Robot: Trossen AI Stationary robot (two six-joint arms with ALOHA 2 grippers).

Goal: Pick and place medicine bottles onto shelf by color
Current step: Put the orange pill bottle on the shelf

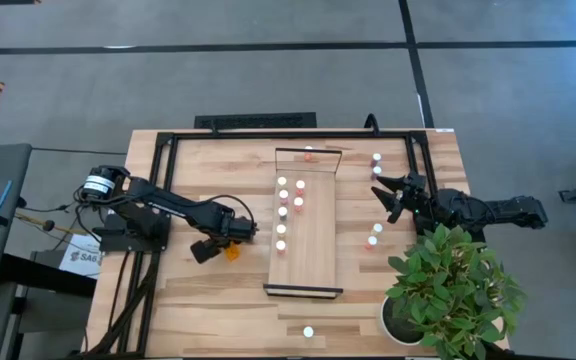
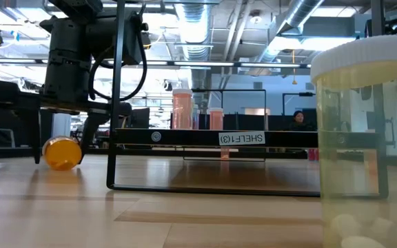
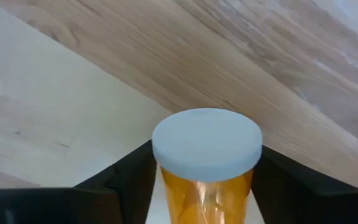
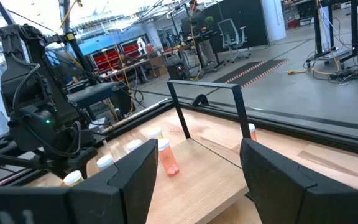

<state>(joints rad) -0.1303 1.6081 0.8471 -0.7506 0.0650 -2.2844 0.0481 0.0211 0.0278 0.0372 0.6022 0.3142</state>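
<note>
roughly halfway, as a judgement: several medicine bottles (image 1: 282, 205) already stand upright in a short double line on the shelf (image 1: 313, 260), just to the right of the left gripper (image 1: 230, 240), while others wait on the slatted tabletop (image 1: 218, 310): four near the right gripper (image 1: 386, 194), one (image 1: 308, 331) at the table's near edge well behind both claws, and at least one beyond the shelf's far rail. whether the colours on the board are sorted correctly cannot be told at this scale. the left gripper sits low over the table, just left of the shelf, its two fingers (image 3: 123, 180) clenched on an orange bottle (image 3: 205, 168), one finger on each side of the amber body just below the white cap. in the low view this bottle (image 2: 62, 153) lies on its side at table level under the arm, so its long axis runs roughly level and across the claw's own forward line, the cap pointing sideways. it would need turning upright before it can stand with the rest. the right gripper waits to the right of the shelf, fingers (image 4: 135, 174) spread wide with nothing between them, facing across the board toward the left arm.
</note>
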